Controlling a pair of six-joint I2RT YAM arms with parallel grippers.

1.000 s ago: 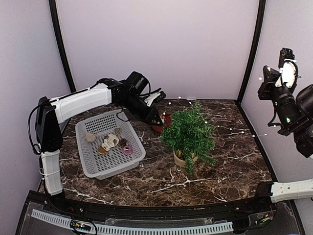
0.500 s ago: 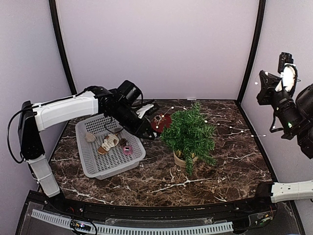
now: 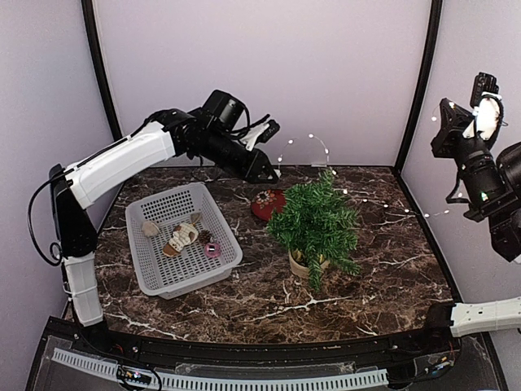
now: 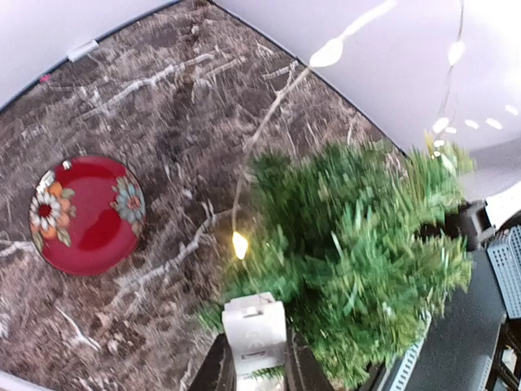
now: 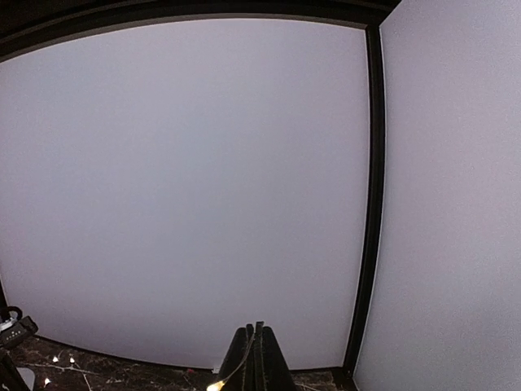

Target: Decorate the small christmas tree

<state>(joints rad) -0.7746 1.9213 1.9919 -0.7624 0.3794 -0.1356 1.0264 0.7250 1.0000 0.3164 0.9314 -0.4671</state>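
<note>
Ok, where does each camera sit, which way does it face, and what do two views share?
Top external: above, behind the bases, looking down on the table; both arms show.
Left wrist: on the raised left arm, looking down on the small christmas tree and red plate; left claw at bottom, gripping light string.
Right wrist: high at right, facing the back wall; right claw at bottom.
Shared: top external and left wrist both see tree and plate.
</note>
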